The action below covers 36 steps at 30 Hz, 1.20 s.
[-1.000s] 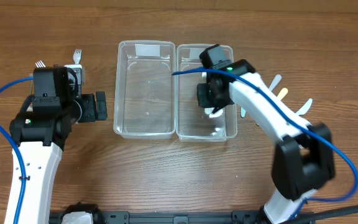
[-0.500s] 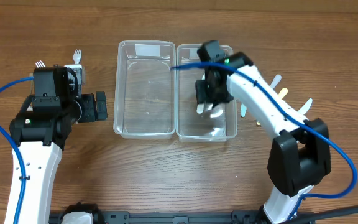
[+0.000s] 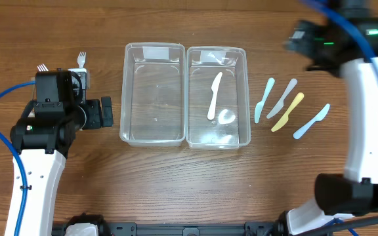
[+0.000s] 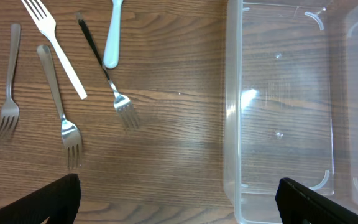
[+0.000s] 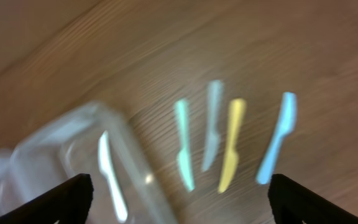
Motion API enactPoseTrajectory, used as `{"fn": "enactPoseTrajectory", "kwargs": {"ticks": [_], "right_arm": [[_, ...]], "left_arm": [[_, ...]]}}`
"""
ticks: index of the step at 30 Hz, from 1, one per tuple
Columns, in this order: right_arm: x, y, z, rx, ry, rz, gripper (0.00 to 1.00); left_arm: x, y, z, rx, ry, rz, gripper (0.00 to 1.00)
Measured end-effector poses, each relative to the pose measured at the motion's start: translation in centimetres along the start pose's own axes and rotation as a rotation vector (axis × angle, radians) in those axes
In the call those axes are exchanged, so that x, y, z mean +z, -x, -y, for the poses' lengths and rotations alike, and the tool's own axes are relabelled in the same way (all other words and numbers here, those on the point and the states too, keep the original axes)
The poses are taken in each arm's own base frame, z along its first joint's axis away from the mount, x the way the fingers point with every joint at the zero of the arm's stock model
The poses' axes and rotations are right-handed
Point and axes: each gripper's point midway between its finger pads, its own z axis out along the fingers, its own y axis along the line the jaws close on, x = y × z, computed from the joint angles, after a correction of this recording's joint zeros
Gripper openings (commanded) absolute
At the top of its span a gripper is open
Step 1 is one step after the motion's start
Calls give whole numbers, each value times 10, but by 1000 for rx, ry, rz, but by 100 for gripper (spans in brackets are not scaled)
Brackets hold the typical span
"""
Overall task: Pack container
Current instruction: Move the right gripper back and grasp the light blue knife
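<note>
Two clear containers stand side by side, the left one (image 3: 153,93) empty and the right one (image 3: 218,131) holding a white plastic knife (image 3: 214,96). Several coloured plastic knives lie to its right, among them a teal one (image 3: 263,100), a yellow one (image 3: 287,111) and a blue one (image 3: 311,121). My right gripper (image 5: 179,199) is open and empty, high over the back right of the table, its view blurred by motion. My left gripper (image 4: 178,199) hangs open and empty just left of the left container (image 4: 278,112).
Several forks lie on the wood at the far left, metal ones (image 4: 58,106) and a white plastic one (image 4: 51,43), next to a pale blue handle (image 4: 112,34). In the overhead view the left arm hides most of them.
My right gripper opened, left the white knife lying in the right container, then lifted out and swung away to the back right. The left arm has not moved.
</note>
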Motion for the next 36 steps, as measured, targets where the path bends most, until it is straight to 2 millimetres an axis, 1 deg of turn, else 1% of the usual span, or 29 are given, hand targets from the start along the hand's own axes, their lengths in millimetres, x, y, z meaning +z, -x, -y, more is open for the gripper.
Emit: {"fn": "enactPoseTrajectory", "kwargs": {"ticks": [1,2,3,5,7,9,10,11,13,16,18,21,24,27,32,36], "right_arm": [[7,3,15,35,-21,-16,96],[20,4,38,87,-52,-45,96],[26,4,47,107,-63,-60,96],[51,-3,74,166,-91,-117,96],[76,-15,93,207,-107,-172,96],[100,-31,107,235,-122,-223,96],[103,-34,109,237,-124,-229,96],[121,-52,116,249,-136,-279,96],[142,-69,120,251,-137,-308,96],[164,-95,124,255,-137,-350,96],[177,-106,126,257,-130,-358,95],[192,-128,130,263,-126,-384,95],[203,-141,132,265,-119,-389,95],[209,-144,133,265,-113,-378,95],[215,-144,133,264,-104,-359,94],[218,-135,131,262,-92,-320,91]], "left_arm": [[0,0,0,0,0,-1,100],[0,0,0,0,0,-2,100],[0,0,0,0,0,-1,100],[0,0,0,0,0,-1,100],[0,0,0,0,0,-2,100],[0,0,0,0,0,0,100],[0,0,0,0,0,1,100],[0,1,0,0,0,2,100],[0,1,0,0,0,3,100],[0,1,0,0,0,3,100],[0,1,0,0,0,3,100],[0,1,0,0,0,3,100],[0,0,0,0,0,2,100],[0,0,0,0,0,0,100],[0,-1,0,0,0,-6,100],[0,-1,0,0,0,-6,100]]}}
